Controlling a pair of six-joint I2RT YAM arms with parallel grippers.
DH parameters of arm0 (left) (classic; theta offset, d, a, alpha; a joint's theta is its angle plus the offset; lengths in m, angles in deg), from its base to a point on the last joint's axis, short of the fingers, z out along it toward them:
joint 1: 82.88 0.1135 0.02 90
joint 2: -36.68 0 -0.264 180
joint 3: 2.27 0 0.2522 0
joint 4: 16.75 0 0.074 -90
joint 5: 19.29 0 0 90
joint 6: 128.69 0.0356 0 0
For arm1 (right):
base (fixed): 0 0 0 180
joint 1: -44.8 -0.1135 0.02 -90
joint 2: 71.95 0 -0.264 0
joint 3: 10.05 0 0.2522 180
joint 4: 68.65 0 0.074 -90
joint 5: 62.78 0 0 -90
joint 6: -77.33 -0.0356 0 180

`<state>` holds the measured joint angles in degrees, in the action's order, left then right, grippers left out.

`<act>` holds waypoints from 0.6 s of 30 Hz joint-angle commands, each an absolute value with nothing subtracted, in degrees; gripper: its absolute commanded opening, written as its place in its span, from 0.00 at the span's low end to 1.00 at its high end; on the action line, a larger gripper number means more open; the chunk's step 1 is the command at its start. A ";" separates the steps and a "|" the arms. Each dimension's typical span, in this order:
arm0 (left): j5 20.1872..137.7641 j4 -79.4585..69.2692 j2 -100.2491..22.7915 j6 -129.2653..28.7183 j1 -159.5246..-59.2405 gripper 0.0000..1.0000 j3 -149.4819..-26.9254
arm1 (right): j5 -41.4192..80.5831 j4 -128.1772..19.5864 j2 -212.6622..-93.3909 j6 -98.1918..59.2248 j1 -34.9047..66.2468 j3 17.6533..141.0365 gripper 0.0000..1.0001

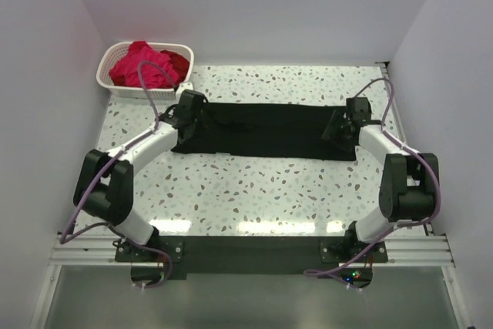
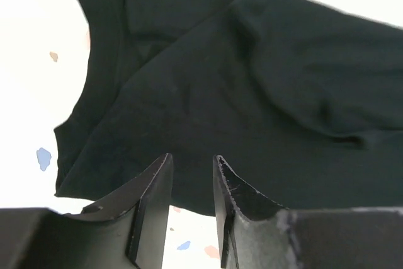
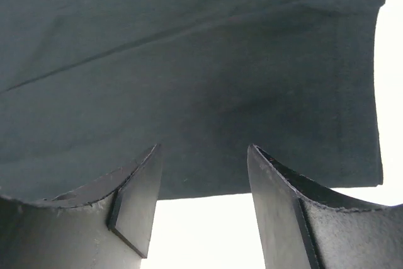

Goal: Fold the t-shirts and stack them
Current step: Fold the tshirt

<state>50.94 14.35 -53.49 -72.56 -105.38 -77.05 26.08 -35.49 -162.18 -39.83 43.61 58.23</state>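
The black t-shirt (image 1: pixel 266 129) lies on the table as a long flat band running left to right. My left gripper (image 1: pixel 191 110) hovers at its left end, where the collar and sleeve folds (image 2: pixel 145 42) show. Its jaws (image 2: pixel 192 159) are narrowly open over the cloth's near edge with nothing between them. My right gripper (image 1: pixel 343 122) is at the band's right end; it (image 3: pixel 204 149) stands open wider above the hem edge (image 3: pixel 264 184), empty. The magenta-pink t-shirts (image 1: pixel 141 65) and a deep red one (image 1: pixel 179 62) are bundled in the basket.
The white lattice basket (image 1: pixel 107 76) stands at the back left corner of the speckled table (image 1: pixel 254 190). White walls close in the left, back and right sides. Both arm bases sit at the near edge.
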 commanded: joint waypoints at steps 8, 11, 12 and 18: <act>53.57 15.37 -60.08 -75.78 -100.38 0.33 -72.20 | 22.92 -36.79 -166.07 -44.22 49.71 55.13 0.59; 56.64 15.99 -60.01 -76.49 -99.50 0.28 -68.53 | 21.43 -36.61 -166.25 -45.45 51.38 52.67 0.60; 57.00 16.17 -59.48 -77.18 -99.41 0.27 -67.29 | 21.16 -36.35 -165.99 -45.71 51.82 51.88 0.60; 61.21 17.66 -50.53 -78.51 -99.32 0.27 -54.02 | 19.31 -34.42 -159.77 -45.63 55.08 44.24 0.61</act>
<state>57.11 12.21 -53.32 -77.04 -99.75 -61.16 19.15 -40.85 -161.53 -45.40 53.55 49.47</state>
